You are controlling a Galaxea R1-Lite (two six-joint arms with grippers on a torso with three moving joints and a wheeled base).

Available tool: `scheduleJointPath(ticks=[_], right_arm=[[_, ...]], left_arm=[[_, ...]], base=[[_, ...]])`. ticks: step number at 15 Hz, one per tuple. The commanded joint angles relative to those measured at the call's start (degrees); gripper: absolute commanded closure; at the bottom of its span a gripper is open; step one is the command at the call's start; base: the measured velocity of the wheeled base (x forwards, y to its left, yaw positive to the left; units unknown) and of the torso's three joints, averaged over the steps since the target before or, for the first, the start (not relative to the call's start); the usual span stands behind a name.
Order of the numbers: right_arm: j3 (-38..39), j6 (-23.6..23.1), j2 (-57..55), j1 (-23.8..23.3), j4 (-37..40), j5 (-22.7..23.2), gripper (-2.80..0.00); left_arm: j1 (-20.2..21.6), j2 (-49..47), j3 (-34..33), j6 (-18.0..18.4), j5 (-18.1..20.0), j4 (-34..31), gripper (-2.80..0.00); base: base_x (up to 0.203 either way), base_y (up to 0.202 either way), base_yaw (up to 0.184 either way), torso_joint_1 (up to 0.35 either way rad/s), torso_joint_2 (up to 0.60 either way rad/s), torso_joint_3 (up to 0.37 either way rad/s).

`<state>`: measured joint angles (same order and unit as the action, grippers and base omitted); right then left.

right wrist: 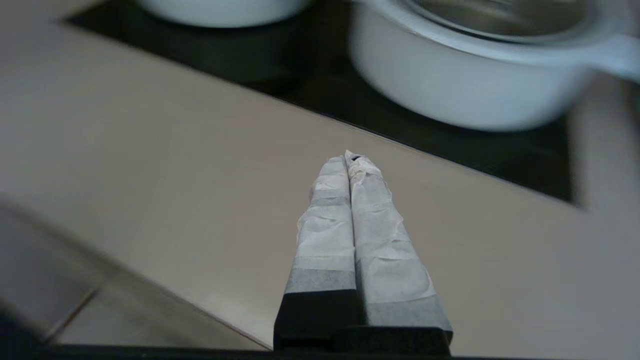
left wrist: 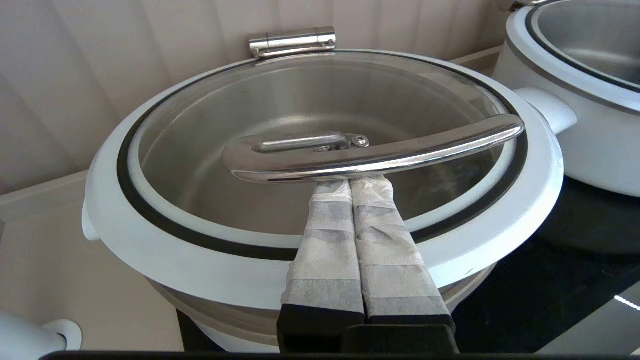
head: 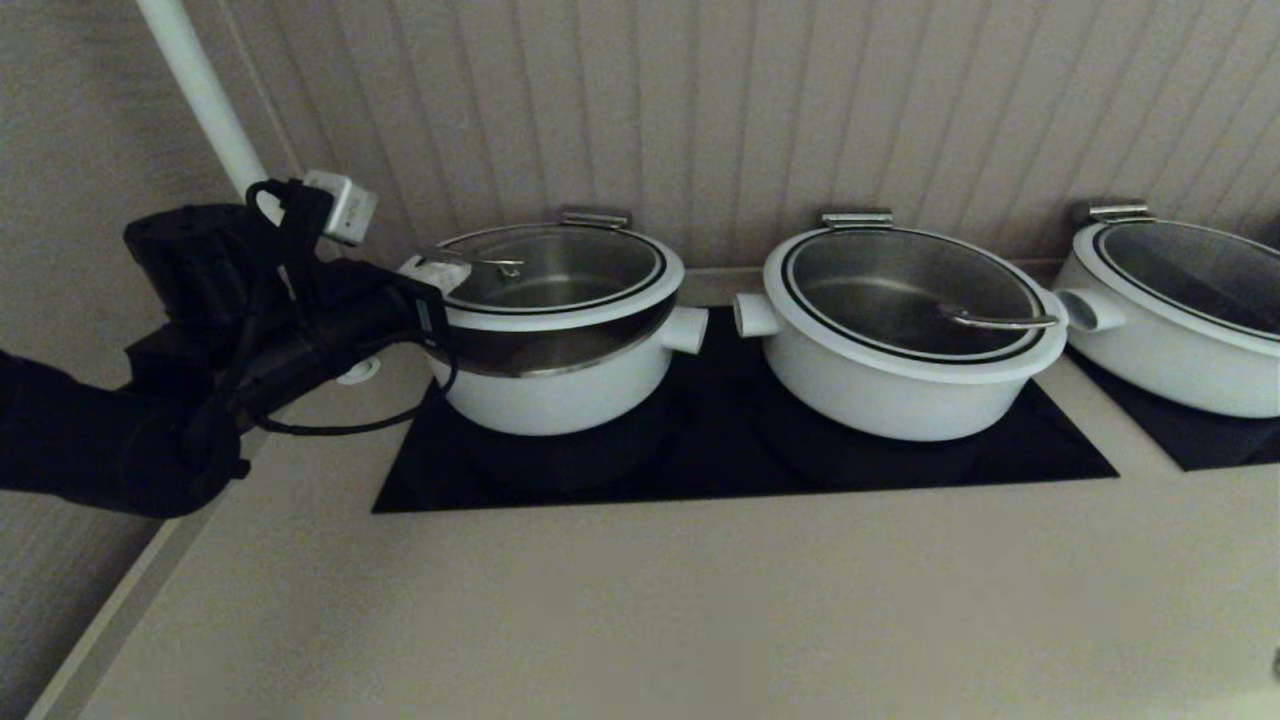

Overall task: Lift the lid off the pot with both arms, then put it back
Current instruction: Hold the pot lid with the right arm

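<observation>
Lid (head: 565,285) tilted, left edge up

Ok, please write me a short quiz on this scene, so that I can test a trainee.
1. True or false: the left gripper, fingers shut, sits under the handle of the lid.
2. The pot with the raised lid is: A leftmost, B middle, C rightmost.
3. Fill in: the right gripper, shut, hangs over the bare ____.
Key: 1 true; 2 A; 3 counter.
</observation>
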<state>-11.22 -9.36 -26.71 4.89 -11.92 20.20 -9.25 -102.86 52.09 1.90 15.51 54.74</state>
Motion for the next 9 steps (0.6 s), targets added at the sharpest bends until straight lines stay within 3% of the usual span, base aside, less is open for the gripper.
scheduleJointPath(ticks=[1, 5, 9], right_arm=[[0.25, -0.47, -8.49, 0.66, -3.05, 3.90, 0.00], [-0.28, -4.76, -19.41, 0.81, -8.98, 15.62, 0.00], [-2.95, -10.91, -26.52, 0.83, -9.89, 17.71, 0.00]], left_arm=[[0.02, -0.41, 0.74, 0.03, 0.05, 0.37, 0.00], [0.02, -0.78, 0.91, 0.03, 0.05, 0.28, 0.00], [0.02, -0.76, 0.82, 0.03, -0.04, 0.22, 0.00]], base=[[0.000, 0.000, 0.000, 0.000, 0.00, 0.000], [0.000, 0.000, 0.000, 0.000, 0.00, 0.000], [0.000, 0.000, 0.000, 0.000, 0.00, 0.000]])
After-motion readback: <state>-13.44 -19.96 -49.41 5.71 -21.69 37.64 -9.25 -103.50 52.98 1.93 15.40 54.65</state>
